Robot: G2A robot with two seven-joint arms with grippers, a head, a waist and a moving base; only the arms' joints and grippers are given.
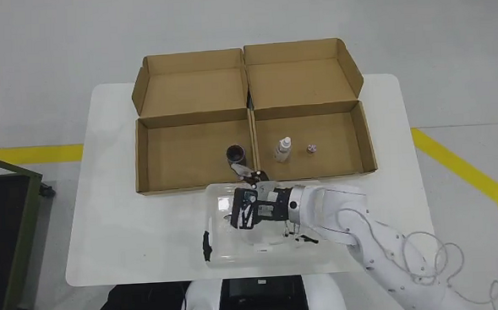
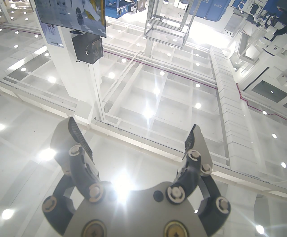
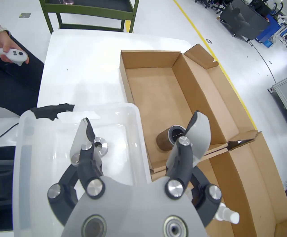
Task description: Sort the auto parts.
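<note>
Right end effector point(image 3: 141, 119) opened wide above clear plastic bin point(image 3: 134, 110); silver metal disc point(image 3: 101, 146) lying on bin floor. To be lowered straight, disc centred in opening, bin wall avoided. Left end effector point(image 2: 133, 124) wide open, empty.

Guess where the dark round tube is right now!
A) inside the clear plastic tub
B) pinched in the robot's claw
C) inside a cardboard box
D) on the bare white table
C: the dark tube lies on the floor of the cardboard box, next to the clear tub, and the right gripper is open with nothing in it.
</note>
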